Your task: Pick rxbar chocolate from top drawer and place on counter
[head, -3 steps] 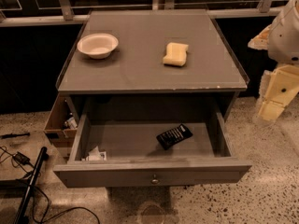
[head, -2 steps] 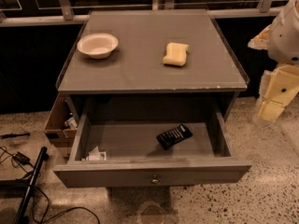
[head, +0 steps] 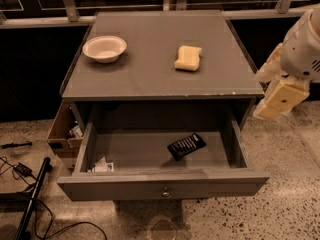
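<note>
Claw (head: pixel 273 88) at right edge, arm (head: pixel 304 49) cut off, beside open top drawer (head: pixel 125 188)

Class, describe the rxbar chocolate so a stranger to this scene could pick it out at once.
Find the grey counter, then the open top drawer below it. On the drawer floor, right of centre, lies the rxbar chocolate, far from the tool hanging beyond the counter's right edge. It is flat, black and white-printed, unlike the white paper scrap in the drawer's front left corner.
</note>
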Available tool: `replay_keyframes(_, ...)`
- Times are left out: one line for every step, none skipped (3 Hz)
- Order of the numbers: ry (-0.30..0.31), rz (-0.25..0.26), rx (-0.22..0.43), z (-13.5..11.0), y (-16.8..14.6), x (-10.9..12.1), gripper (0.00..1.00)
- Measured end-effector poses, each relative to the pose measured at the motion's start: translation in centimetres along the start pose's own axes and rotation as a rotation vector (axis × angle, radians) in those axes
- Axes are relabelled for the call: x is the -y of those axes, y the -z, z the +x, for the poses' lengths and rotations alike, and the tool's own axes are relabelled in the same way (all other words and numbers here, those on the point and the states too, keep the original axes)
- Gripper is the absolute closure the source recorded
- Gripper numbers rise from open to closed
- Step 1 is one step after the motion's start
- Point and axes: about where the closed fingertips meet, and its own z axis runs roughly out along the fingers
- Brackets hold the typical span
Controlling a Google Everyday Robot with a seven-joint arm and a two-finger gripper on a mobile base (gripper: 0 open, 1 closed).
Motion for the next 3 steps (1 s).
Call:
replay_keyframes(-0.048,0.024,0.087,-0.3,-3.7,0.2,0.66)
replay_keyframes(-0.092,0.046,0.187,-1.1,-7.8,0.7,0.89)
replay_keyframes(-0.148,0.071,0.292,-2.3,-12.8,1.8,1.0)
